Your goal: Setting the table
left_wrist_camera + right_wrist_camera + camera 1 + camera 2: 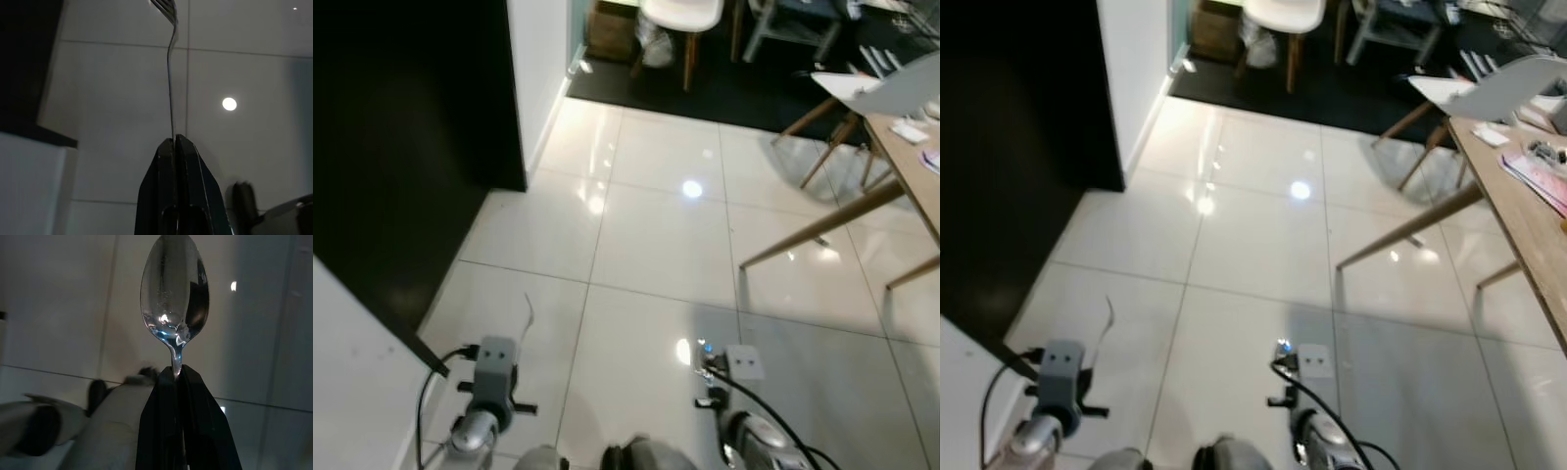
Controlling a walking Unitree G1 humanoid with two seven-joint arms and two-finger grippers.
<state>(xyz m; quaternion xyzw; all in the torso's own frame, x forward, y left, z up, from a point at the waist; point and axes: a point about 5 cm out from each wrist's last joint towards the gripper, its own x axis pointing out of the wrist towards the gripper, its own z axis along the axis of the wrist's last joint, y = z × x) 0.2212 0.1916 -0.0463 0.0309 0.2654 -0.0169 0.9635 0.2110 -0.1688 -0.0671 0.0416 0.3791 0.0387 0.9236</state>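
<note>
Steel in the left tool: left tool has its fingers pressed together on the handle of a fork, tines pointing away over the floor. From the head cam you can just catch the fork as a thin sliver sticking up past the left wrist.
Right tool: right tool is pinching a spoon right at the neck, bowl out front and shiny.
Where both sit: low and near, over the white tiled floor, well apart from anything to set them on.
Counter: wooden counter is off to the far right on slanted legs, with some papers and small stuff on it that I can't make out.
Other bits: a white chair far back on the dark rug, and a dark wall panel on the left.
Step, my guess: carrying the cutlery over to the counter, nothing laid yet.
Doing it well: turn right and walk in square to the counter edge, keeping both pinches tight since the grips are thin, and hold the fork tines and spoon bowl clear of the counter legs and chair. Pick a bare patch of wood away from the papers before lowering anything.
</note>
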